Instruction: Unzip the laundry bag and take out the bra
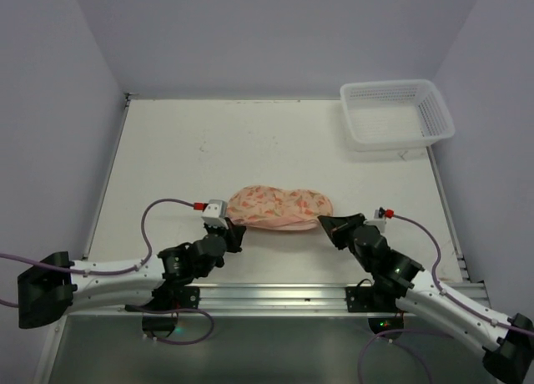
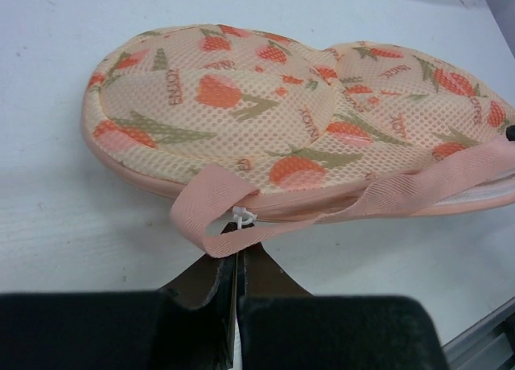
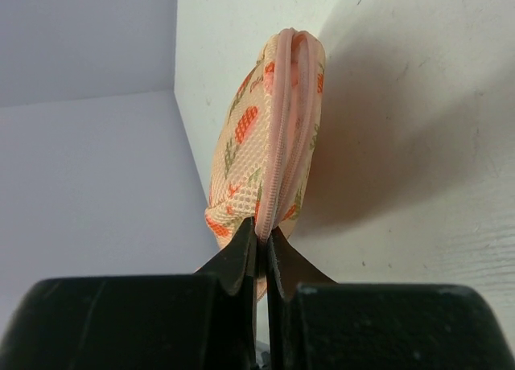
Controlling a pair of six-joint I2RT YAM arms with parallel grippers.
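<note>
Left gripper (image 2: 236, 251) clenched at white zip pull (image 2: 242, 217), hold unclear; right gripper (image 3: 261, 241) pinched laundry bag (image 3: 256, 145) end. Risk: thin pull could slip, dragging bag unopened.

We record white table (image 1: 209, 142), matte top, metal rail (image 1: 275, 296) running along its 6 o'clock edge.

Two items: one held just above, one directly on top.

Item one, laundry bag (image 1: 280, 207): near table centre, set slightly toward 6 o'clock, long axis 9 to 3 o'clock. Peach mesh face with orange print up. Pink strap (image 2: 418, 185) runs along its 6 o'clock side. Zip closed, pull at 9 o'clock end.

Item two, white lattice basket (image 1: 392, 138): upright, far corner at 1 o'clock, well apart from laundry bag.
</note>
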